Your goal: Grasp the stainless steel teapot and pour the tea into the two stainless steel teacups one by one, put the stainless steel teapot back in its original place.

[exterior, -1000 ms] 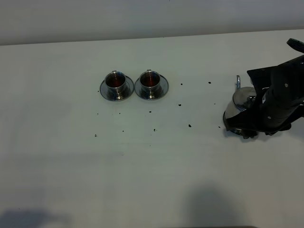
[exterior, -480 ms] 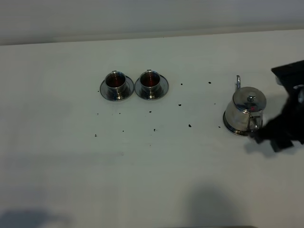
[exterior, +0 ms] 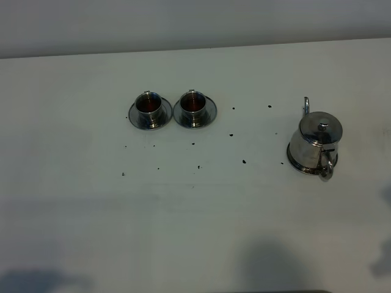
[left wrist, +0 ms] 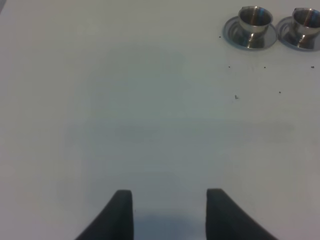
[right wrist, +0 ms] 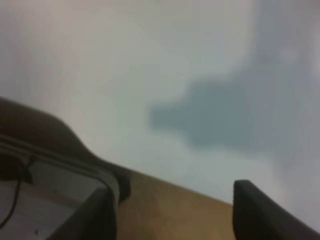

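Right claw (right wrist: 172, 212) tips cropped, blurred; teapot (exterior: 315, 146) hides its saucer.

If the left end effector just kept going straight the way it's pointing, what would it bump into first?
Most likely nothing but bare table. The left end effector is open and aimed across empty surface; the two teacups sit well off to one side of that line. Depth is hard to judge.

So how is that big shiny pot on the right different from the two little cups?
The stainless steel teapot is much larger than either of the teacups. The teapot is closed by a knobbed lid, while the teacups are open and show reddish-brown tea. The teapot stands alone at the right; the teacups sit side by side at the left, each on a saucer. All are shiny metal and upright.
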Tool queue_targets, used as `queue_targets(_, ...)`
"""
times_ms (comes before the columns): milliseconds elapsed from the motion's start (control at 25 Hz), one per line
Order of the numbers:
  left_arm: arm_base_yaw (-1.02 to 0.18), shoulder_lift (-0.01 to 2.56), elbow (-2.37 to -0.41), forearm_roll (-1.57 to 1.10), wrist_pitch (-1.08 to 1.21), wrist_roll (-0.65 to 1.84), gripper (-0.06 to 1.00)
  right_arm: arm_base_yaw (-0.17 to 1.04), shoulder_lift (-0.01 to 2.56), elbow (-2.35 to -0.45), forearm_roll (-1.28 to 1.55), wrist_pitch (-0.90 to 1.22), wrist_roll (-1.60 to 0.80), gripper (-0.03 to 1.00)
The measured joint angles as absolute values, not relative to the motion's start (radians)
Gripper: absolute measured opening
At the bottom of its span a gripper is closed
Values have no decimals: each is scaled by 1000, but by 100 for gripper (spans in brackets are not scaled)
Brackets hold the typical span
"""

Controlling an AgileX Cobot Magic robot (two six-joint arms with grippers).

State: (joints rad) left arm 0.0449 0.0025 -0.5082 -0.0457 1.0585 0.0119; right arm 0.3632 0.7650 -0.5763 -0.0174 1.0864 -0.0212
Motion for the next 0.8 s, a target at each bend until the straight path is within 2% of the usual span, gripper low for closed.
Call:
queue_targets(320,45,2,-508,-46,1058,12,38,363,469,-499,23,1076,-51,50)
queue_targets(640,45,2,-508,-46,1058,11,38,363,431,-497,27,1074,-52,50)
queue_targets(800,45,2,-508,-46,1058,11,38,280,411,-495,29,1074,-52,50)
